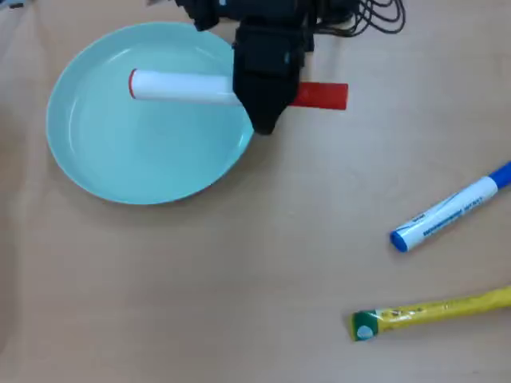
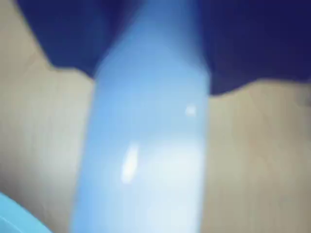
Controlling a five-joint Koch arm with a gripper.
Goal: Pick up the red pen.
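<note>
The tool (image 1: 257, 112) gripped the red pen (image 1: 180, 86) mid-barrel for balance, its white end out over the plate (image 1: 96, 171).

Counted in the overhead view: one red pen (image 1: 188, 87), one blue-capped marker (image 1: 451, 207), one yellow tube (image 1: 431, 312), one pale green plate (image 1: 96, 159). One gripper (image 1: 267, 120), black. One bundle of cables (image 1: 375, 16).

Bare table (image 1: 239, 279) beside plate (image 1: 96, 171)
</note>
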